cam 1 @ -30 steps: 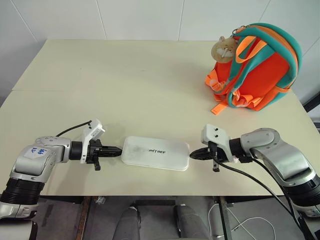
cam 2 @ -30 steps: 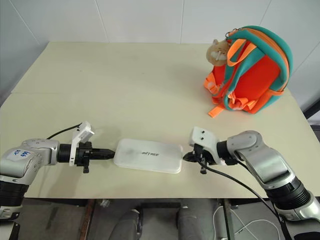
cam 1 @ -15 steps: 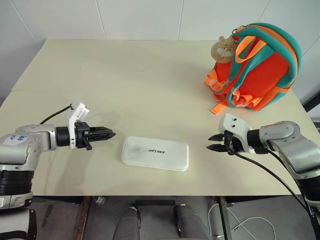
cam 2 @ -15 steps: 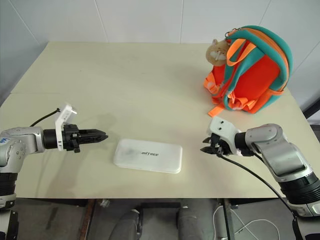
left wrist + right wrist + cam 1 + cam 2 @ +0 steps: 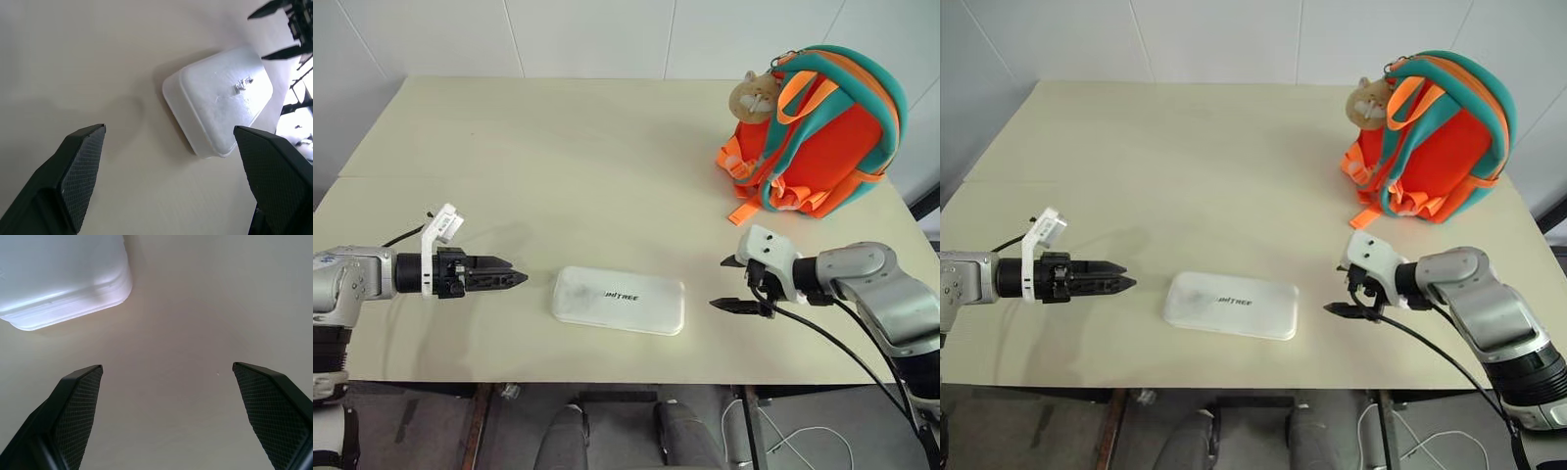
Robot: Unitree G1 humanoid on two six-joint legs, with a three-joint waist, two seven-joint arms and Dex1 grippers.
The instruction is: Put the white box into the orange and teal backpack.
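White box [image 5: 618, 300]: flat on table [image 5: 558, 157], between both grippers, untouched.
Left gripper [image 5: 514, 278]: level, jaws spread, at box's 9 o'clock.
Right gripper [image 5: 728, 284]: spread, at 3 o'clock.
Backpack [image 5: 822, 132]: upright, 1 o'clock.
Left wrist view: right gripper's fingertips beyond box.

a cream-coloured table [image 5: 558, 157] carries two things. the white box [image 5: 619, 300] lies flat near the table's front edge. the orange and teal backpack [image 5: 822, 137] stands upright well apart from the box, toward the far right corner, straps facing the box.
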